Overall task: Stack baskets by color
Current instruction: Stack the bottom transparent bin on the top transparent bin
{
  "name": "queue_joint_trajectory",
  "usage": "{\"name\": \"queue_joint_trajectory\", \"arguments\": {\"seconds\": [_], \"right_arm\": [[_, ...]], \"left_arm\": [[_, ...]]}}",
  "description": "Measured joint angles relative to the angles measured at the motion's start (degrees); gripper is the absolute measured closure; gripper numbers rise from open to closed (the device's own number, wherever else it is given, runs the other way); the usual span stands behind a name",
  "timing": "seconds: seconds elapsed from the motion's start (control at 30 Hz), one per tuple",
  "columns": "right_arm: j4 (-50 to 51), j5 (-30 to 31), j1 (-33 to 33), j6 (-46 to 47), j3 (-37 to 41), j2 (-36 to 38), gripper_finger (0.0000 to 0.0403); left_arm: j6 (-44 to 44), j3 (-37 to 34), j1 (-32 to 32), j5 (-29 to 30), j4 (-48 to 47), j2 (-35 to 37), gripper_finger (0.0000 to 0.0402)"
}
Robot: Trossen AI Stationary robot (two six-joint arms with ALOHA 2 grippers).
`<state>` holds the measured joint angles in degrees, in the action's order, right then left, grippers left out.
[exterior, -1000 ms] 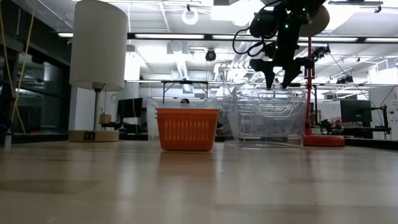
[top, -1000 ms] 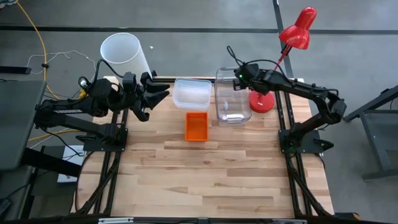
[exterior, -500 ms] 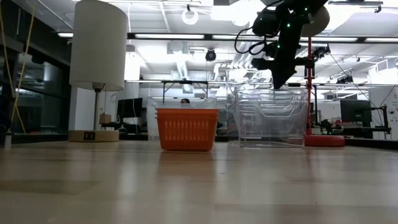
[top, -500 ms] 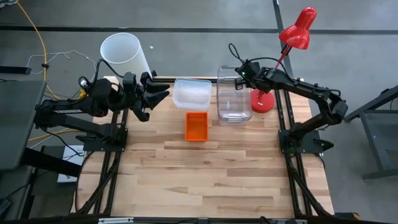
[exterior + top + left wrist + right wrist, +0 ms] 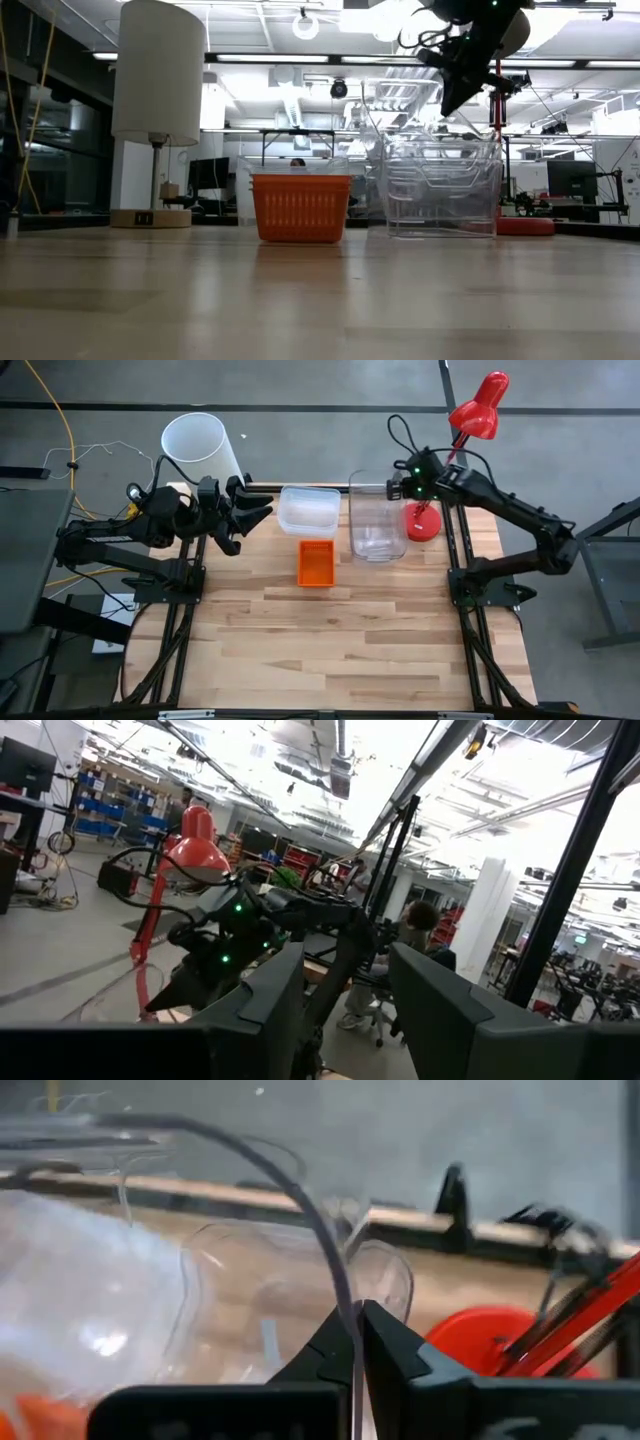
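Right pincer (image 5: 398, 488) has snapped together and risen, fingers pressed together at tall clear bin (image 5: 376, 520) rim, worktop (image 5: 340, 630) far edge. Left pincer (image 5: 258, 510) half-spread, empty, far left corner.

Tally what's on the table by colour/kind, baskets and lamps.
Orange baskets: 1 stack visible; nested count can't be told.
Clear bins: 2 groups, a shallow stack and a taller bin whose rim the right pincer pinches; nested count unclear.
Red desk lamp: 1
White lamp shade: 1
Total: 5 separate items or stacks.
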<state>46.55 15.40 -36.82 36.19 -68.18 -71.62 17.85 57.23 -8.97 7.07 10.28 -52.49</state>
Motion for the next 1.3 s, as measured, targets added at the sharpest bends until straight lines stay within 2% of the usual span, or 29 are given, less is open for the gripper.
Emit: {"name": "queue_joint_trajectory", "arguments": {"seconds": [0.17,0.37,0.6,1.03,1.3], "right_arm": [[0.60,-7.63,-1.44,2.91,-0.03,0.76,0.0402],[2.02,-8.95,-1.51,4.01,-3.91,0.79,0.0402],[16.79,-12.66,-3.39,4.43,-9.89,-1.70,0.0403],[22.81,-22.09,-3.33,1.71,-10.29,-8.16,0.0403],[28.76,-22.54,-3.33,-0.26,-10.29,-11.73,0.0403]], "left_arm": [[-0.02,0.02,0.00,0.00,-0.20,0.00,0.0264],[-0.02,0.02,0.00,0.00,-0.20,0.00,0.0264],[-0.42,0.02,0.00,0.00,-0.18,0.00,0.0264],[-1.55,0.02,0.00,0.00,-0.22,0.00,0.0264],[-1.55,0.02,0.00,0.00,-2.04,0.00,0.0264]]}}
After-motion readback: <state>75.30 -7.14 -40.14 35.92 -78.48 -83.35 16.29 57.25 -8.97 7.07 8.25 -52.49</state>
